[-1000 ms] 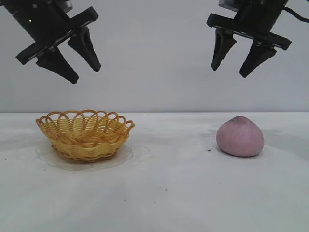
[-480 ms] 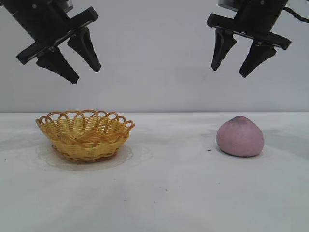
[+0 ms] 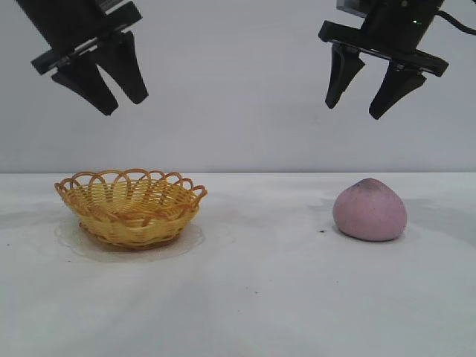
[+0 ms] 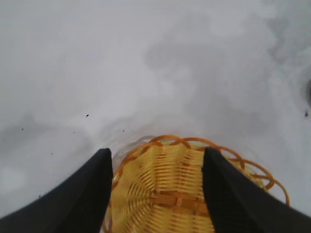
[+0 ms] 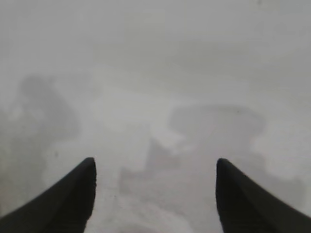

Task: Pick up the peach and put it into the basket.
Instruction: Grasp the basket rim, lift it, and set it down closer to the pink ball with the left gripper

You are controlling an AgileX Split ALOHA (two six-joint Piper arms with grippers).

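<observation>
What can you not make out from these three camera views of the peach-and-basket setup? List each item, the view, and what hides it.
1. Peach: absent from the left wrist view, and all but its tip cut off by the right wrist view's bottom edge; its far side is hidden in the exterior view.
2. Basket: its floor is hidden by its own wall in the exterior view; the left wrist view cuts it off at the edge and behind the left end effector.
3. Both arms above the left end effector and right end effector: cropped by the exterior view's top edge.
</observation>
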